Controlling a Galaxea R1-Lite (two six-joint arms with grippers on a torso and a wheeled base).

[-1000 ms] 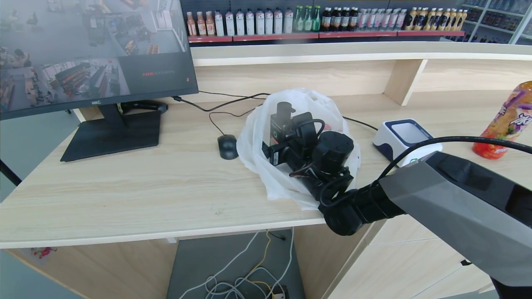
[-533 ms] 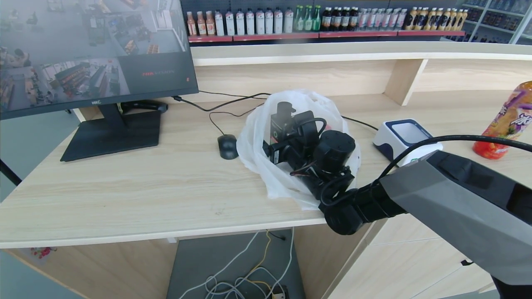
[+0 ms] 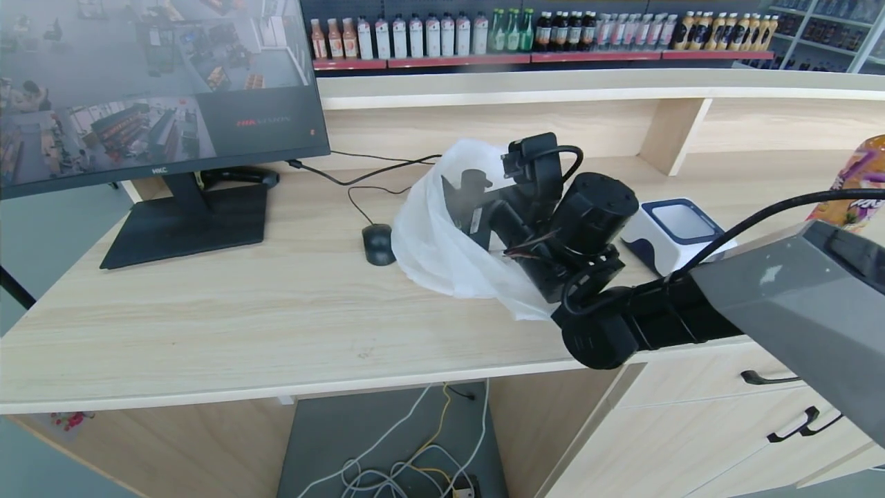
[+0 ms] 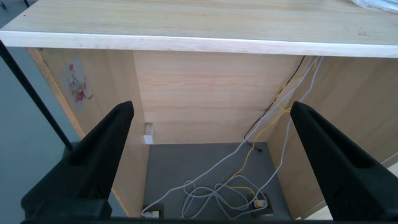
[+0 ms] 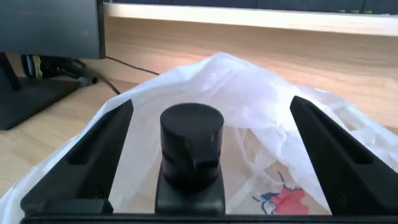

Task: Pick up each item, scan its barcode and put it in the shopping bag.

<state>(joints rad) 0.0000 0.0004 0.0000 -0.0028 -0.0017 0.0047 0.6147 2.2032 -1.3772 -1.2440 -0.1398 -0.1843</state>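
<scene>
Bagging looks all but done: a dark item with a round black cap (image 5: 191,140) stands upright inside the white plastic shopping bag (image 3: 435,242) on the wooden counter (image 3: 242,304), and the right gripper (image 5: 211,106) hangs at the bag's mouth, fingers spread wide on either side of the cap and gripping nothing. The next move, I judge, calls for drawing that arm clear without snagging the thin plastic, then going for the orange drink bottle (image 3: 854,183) beyond the barcode scanner (image 3: 674,228). The left gripper (image 4: 211,106) hangs below the counter edge, fingers apart and empty
</scene>
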